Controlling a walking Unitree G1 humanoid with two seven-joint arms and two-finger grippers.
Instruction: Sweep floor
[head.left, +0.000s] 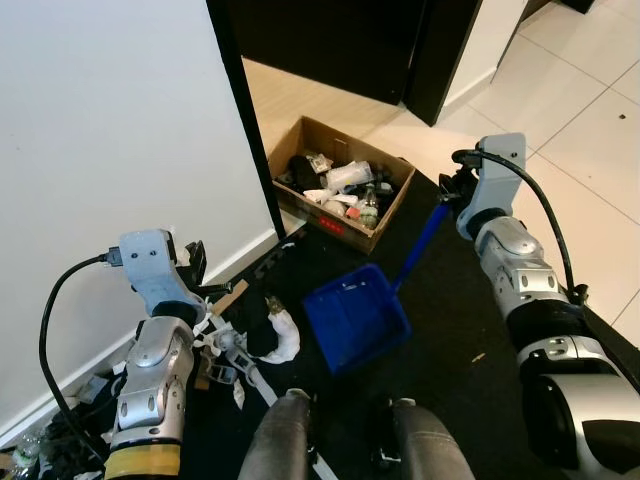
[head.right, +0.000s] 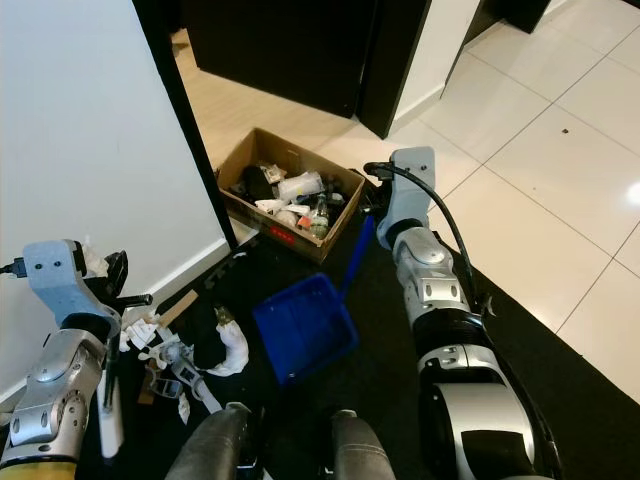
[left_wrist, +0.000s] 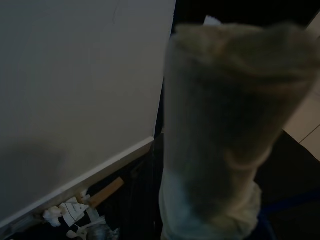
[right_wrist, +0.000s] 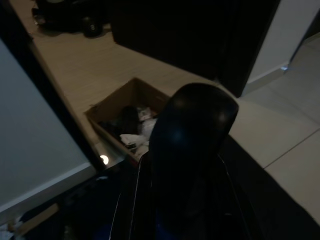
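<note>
Right gripper (head.left: 447, 196) clamped on the handle end of the blue dustpan (head.left: 357, 316), pan resting tilted on the dark mat (head.left: 450, 350) just short of the cardboard box (head.left: 340, 196) of rubbish. Left gripper (head.left: 196, 262) near the wall, finger state cannot be told. Scraps of white paper litter (head.left: 225, 345) beside the baseboard.
</note>
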